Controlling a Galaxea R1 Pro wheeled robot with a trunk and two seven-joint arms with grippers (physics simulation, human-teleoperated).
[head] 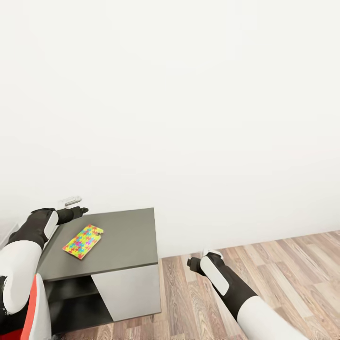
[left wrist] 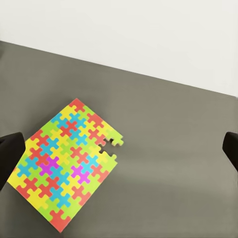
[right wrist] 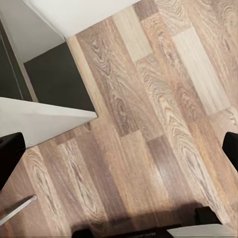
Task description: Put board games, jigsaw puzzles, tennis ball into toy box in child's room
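One jigsaw puzzle (head: 83,241) lies flat on the dark grey tabletop (head: 127,241) of a cabinet against the white wall (head: 189,118). Left gripper (left wrist: 119,151): fingers (left wrist: 10,153) spread wide apart, empty, hovering above the puzzle; the puzzle sits between them, nearer one fingertip, nothing in the way. The left wrist view shows one gap at the puzzle's edge. Right gripper (right wrist: 119,151): fingers (right wrist: 10,153) spread apart, empty, over the wood floor (right wrist: 148,124) beside the cabinet's pale side panel (right wrist: 39,121).

Left hand (left wrist: 119,151) fingertips (left wrist: 10,156) edge-cropped
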